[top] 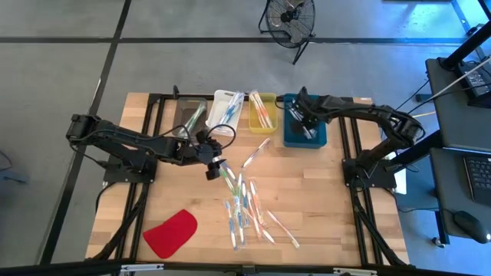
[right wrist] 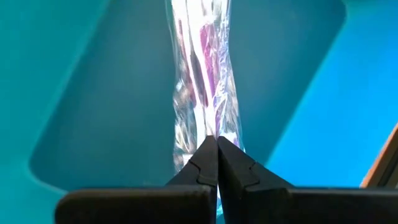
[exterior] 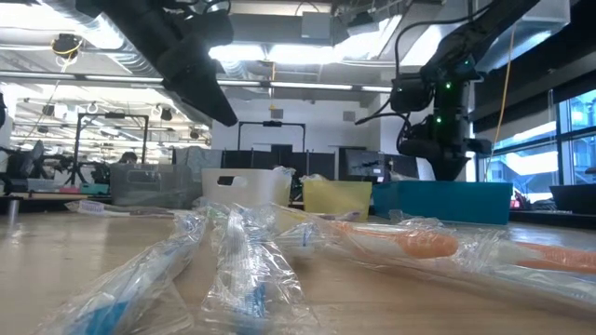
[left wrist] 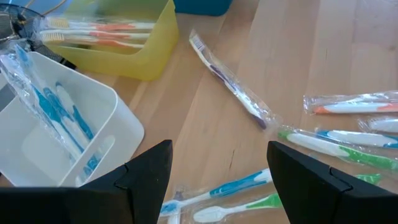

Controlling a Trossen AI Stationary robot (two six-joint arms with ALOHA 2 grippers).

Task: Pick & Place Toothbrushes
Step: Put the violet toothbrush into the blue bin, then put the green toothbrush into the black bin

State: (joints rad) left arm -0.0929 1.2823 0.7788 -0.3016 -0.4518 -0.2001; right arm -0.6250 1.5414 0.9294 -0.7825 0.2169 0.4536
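My left gripper (top: 212,170) hangs spread and empty above the wooden table (top: 322,199) strewn with toothbrushes (top: 244,205) — my right gripper (right wrist: 216,149), pinched onto a wrapped toothbrush (right wrist: 202,74), sits in the blue bin (top: 305,132) — office room behind.

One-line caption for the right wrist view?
Right claw shut on a wrapped purple toothbrush, held over the teal bin.

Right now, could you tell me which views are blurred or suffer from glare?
Low view: the wrapped toothbrushes nearest the lens are out of focus, and ceiling lights glare behind the arms. Right wrist view: the clear wrapper shines against the blue bin. High and left wrist views look evenly lit.
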